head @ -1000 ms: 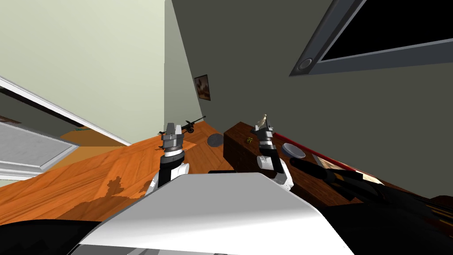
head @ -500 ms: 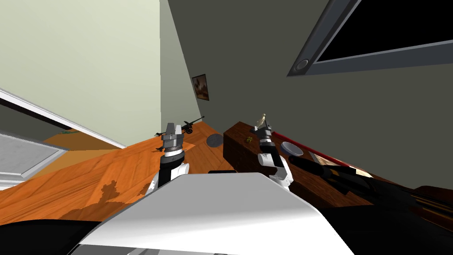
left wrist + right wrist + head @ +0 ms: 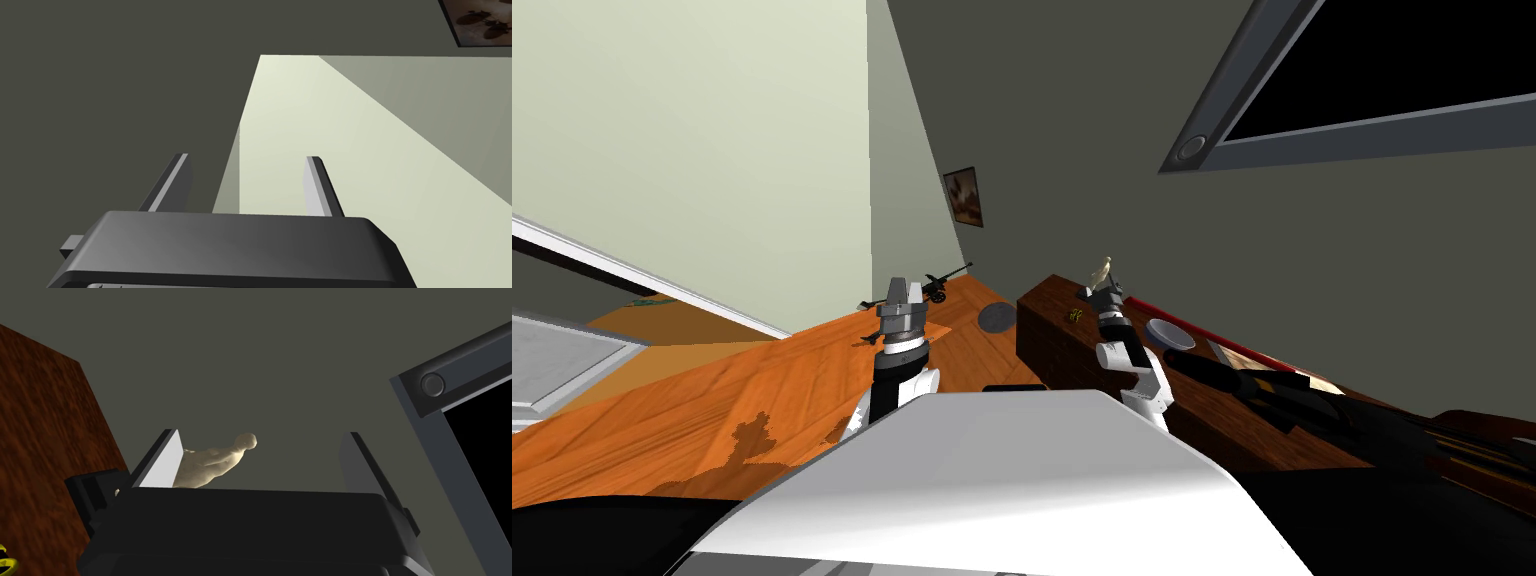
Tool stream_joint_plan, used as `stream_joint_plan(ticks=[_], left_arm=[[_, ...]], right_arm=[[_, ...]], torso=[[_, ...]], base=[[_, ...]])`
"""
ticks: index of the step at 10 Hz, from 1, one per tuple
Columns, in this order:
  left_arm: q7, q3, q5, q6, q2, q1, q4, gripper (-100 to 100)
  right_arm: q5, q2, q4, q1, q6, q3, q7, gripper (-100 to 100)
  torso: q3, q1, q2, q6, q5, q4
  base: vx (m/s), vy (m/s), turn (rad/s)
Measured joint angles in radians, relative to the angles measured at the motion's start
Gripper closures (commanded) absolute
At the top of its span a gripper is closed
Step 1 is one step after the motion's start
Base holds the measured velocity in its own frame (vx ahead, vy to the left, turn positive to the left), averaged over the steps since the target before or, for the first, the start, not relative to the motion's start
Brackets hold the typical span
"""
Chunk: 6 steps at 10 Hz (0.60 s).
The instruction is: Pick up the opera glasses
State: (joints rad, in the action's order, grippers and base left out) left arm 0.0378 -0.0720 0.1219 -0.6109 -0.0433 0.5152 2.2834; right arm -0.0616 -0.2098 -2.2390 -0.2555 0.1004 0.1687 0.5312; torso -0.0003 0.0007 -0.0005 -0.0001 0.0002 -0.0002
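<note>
A dark grey wall (image 3: 1072,150) is seen behind a dark wooden desk (image 3: 1047,340), with an orange wooden floor (image 3: 712,400) alongside. A pale figurine (image 3: 1105,268) is stood on the desk and is taken here as the landmark. The opera glasses (image 3: 1075,315), a small yellow thing, are found lying on the desk top near the figurine, on its floor-ward side, untouched.

The right claw (image 3: 262,434) is held raised just in front of the figurine, fingers wide apart and gripping nothing. The left claw (image 3: 900,292), likewise apart and empty, is held well apart from the figurine, over the floor. A grey dish (image 3: 1172,335) is set on the figurine's other side.

The approach is judged to be in hand, with no grasp yet made. For the next move, the right claw would need to be tipped downward and brought away from the figurine until the glasses sit between its fingers, and only then closed.
</note>
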Motion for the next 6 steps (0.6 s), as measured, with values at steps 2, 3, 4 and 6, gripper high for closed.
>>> stream_joint_plan(ticks=[2,3,4,6], left_arm=[[0.0,0.0,0.0,0.0,0.0,0.0,0.0,0],[0.0,0.0,0.0,0.0,0.0,0.0,0.0,0],[0.0,0.0,0.0,0.0,0.0,0.0,0.0,0],[0.0,0.0,0.0,0.0,0.0,0.0,0.0,0]], right_arm=[[-0.017,-0.014,0.022,0.023,0.056,0.016,0.05,-100],[-0.028,-0.023,0.041,0.041,0.081,0.026,0.077,-100],[-0.034,-0.028,0.048,0.048,0.107,0.032,0.106,-100],[-0.043,-0.032,0.071,0.072,0.159,0.04,0.146,-100]], torso=[[0.0,0.001,0.0,0.0,0.0,0.0],[0.0,0.001,0.0,0.0,0.0,0.0],[0.0,0.001,0.0,0.0,0.0,0.0],[0.0,0.001,-0.001,0.0,0.0,0.0]], base=[[0.003,0.028,-0.059],[0.004,0.035,-0.043],[0.005,0.02,0.0],[0.011,0.032,-0.062]])
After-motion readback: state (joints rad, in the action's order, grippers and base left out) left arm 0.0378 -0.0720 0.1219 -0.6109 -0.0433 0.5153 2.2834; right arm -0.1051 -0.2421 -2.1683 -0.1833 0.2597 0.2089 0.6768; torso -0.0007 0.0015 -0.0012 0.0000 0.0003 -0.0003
